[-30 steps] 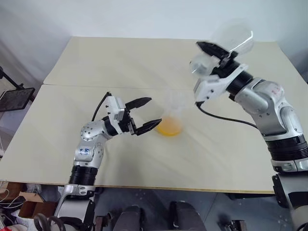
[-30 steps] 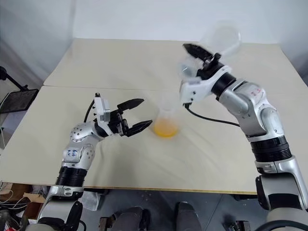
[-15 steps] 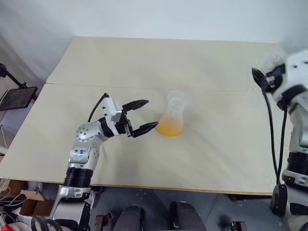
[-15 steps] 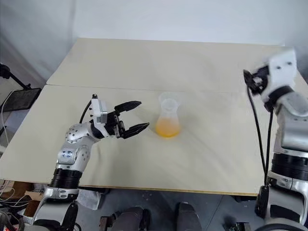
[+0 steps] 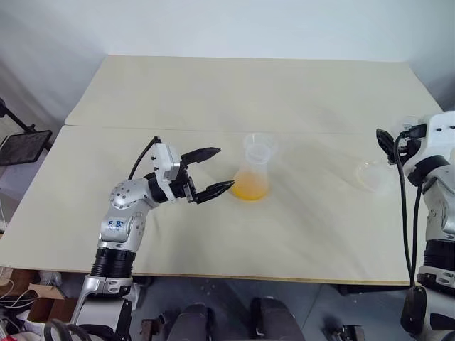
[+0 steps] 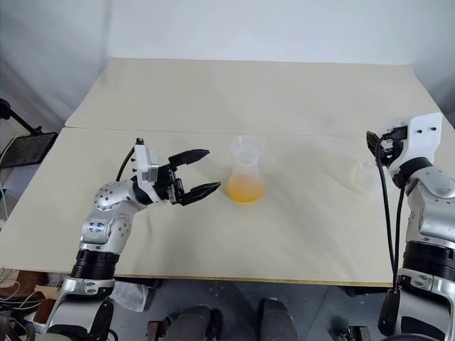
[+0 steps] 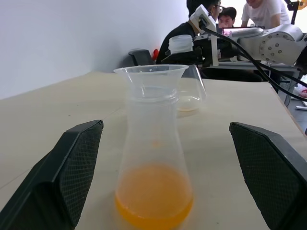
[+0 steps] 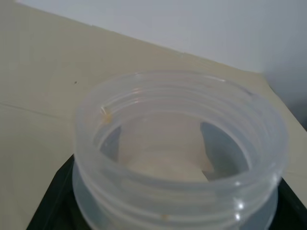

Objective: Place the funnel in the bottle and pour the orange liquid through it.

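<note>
Nearest you, your left gripper (image 5: 216, 170) hangs well above the table (image 5: 213, 92) with its jaws spread wide, the bottle (image 5: 253, 172) just beyond its fingertips and untouched. That bottle stands upright mid-table with the funnel (image 7: 150, 75) seated in its neck and the orange liquid (image 7: 154, 195) pooled in its base. Well off to the right, your right gripper (image 6: 379, 150) is clamped on the neck of the larger flask (image 5: 373, 175), upright near the table's right edge.
</note>
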### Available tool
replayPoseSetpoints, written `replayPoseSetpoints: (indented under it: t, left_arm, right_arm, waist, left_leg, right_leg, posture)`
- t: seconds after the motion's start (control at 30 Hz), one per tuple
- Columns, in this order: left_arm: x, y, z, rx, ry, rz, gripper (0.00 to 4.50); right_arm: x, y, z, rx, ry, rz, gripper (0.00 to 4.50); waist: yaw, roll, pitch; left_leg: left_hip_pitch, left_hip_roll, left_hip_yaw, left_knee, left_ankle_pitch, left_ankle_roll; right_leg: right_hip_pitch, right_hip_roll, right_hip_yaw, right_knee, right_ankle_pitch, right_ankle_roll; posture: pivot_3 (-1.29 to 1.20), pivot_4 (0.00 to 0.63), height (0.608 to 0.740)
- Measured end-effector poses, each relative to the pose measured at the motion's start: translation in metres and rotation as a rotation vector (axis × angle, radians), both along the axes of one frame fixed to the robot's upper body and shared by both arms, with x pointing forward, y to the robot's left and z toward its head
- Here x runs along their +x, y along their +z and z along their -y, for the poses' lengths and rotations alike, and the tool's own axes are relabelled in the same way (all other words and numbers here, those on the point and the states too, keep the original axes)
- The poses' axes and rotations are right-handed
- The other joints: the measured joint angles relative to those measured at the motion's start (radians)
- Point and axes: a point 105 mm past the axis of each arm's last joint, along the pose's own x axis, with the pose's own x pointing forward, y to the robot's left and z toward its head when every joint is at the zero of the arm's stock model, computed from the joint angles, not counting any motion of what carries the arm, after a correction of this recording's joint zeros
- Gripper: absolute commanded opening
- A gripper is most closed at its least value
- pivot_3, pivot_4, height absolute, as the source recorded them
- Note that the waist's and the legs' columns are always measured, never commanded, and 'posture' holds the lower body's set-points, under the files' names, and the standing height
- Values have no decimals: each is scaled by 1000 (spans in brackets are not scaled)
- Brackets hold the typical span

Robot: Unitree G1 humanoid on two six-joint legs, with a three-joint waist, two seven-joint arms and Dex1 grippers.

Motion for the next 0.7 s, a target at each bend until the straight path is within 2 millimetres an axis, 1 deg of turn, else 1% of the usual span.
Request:
replayPoseSetpoints:
  t: [0.07, 0.1, 0.13, 0.2, 0.3, 0.4, 0.43, 0.53, 0.6, 0.7]
  left_arm:
    - [0, 0, 0, 0, -1, -2, 4500]
    - [0, 0, 0, 1, -1, -3, 4500]
    - [-1, 0, 1, 2, -3, -2, 4500]
    - [-1, 1, 1, 3, -5, 1, 4500]
    - [-1, 2, -1, 9, -1, 3, 4500]
    - [-1, 1, -1, 11, -6, 4, 4500]
    - [-1, 1, -2, 15, -6, 4, 4500]
    - [-1, 2, -5, 24, 0, 6, 4500]
    - [-1, 1, -7, 39, 1, 6, 4500]
    - [-2, -2, -15, 72, 11, -5, 4500]
  right_arm:
    - [0, -1, -1, 51, 9, 19, 3252]
    - [0, -1, -1, 76, 11, 26, 3498]
    - [-1, -1, 0, 88, 8, 29, 3897]
    - [-7, -3, 4, 91, -4, 27, 4458]
    - [-16, 3, 10, 84, -4, 39, 4458]
    - [-28, 13, 9, 85, 65, 62, 4458]
    - [-32, 14, 7, 82, 95, 55, 4458]
    - [-46, 4, 1, 52, 193, -11, 4458]
    - [-55, -5, 4, 36, 219, -52, 4458]
    - [-67, -7, 8, 44, 267, -43, 4458]
  waist:
    - [-3, 0, 0]
    - [-4, 0, 0]
    - [-3, 0, 0]
    - [-2, 0, 0]
    - [8, 0, 0]
    - [20, 0, 0]
    - [23, 0, 0]
    - [28, 0, 0]
    - [30, 0, 0]
    - [29, 0, 0]
  left_leg:
    - [0, 0, 0, 0, 0, 0]
    - [0, 0, 0, 0, 0, 0]
    - [0, 0, 0, 0, 0, 0]
    - [0, 0, 0, 0, 0, 0]
    - [0, -1, 0, 0, 0, 0]
    - [0, 0, 0, 0, 0, 0]
    - [0, 0, 0, 0, 0, 0]
    - [0, -1, 0, 0, 0, 1]
    - [0, -1, 0, 0, 0, 1]
    - [0, 0, 0, 0, 0, 1]
  right_leg:
    - [0, 0, 0, 0, 0, 0]
    - [0, 0, 0, 0, 0, 0]
    - [0, 0, 0, 0, 0, 0]
    - [0, 0, 0, 0, 0, 0]
    - [0, -1, 0, 0, 0, 0]
    - [0, 0, 0, 0, 0, 0]
    - [0, 0, 0, 0, 0, 0]
    - [1, 0, 0, -2, 0, 0]
    - [1, 0, 0, -3, 0, 0]
    - [1, 0, 0, -3, 0, 0]
  posture:
    - [0, 150, 740]
    - [0, 150, 740]
    - [0, 150, 740]
    - [0, 150, 740]
    - [0, 150, 740]
    - [0, 150, 740]
    - [0, 150, 740]
    - [0, 150, 740]
    - [0, 150, 740]
    - [0, 150, 740]
